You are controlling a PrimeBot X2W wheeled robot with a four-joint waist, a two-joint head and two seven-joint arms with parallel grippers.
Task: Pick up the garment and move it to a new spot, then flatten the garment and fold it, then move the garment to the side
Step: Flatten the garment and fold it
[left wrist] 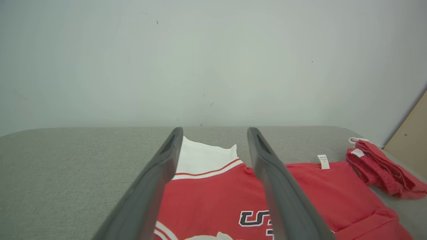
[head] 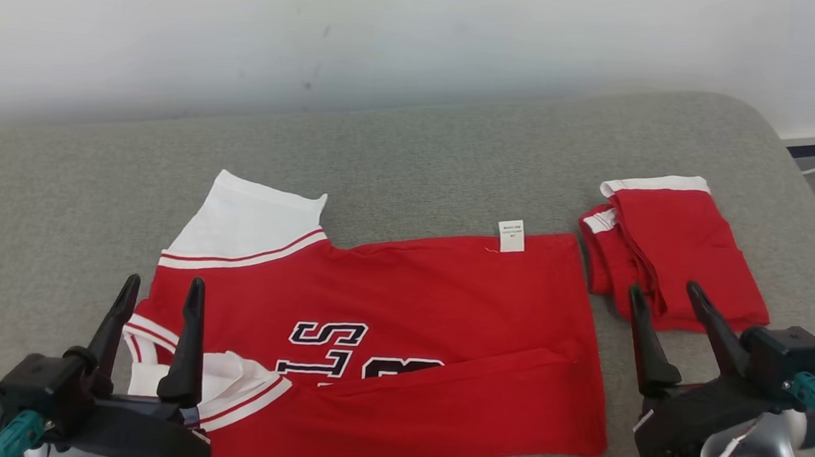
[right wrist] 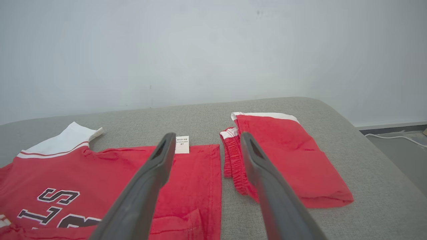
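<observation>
Black "S" lettering on red jersey (head: 446, 296); tag (head: 511, 236) print illegible

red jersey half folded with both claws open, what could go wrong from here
The folded-up near flap of the red jersey lies free and may fall open on the next fold. The folded red shorts lie close beside it, so the right claw could snag them.

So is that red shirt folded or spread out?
Partly folded: the shirt lies flat, with its near edge turned over the lower part of the lettering.
</observation>
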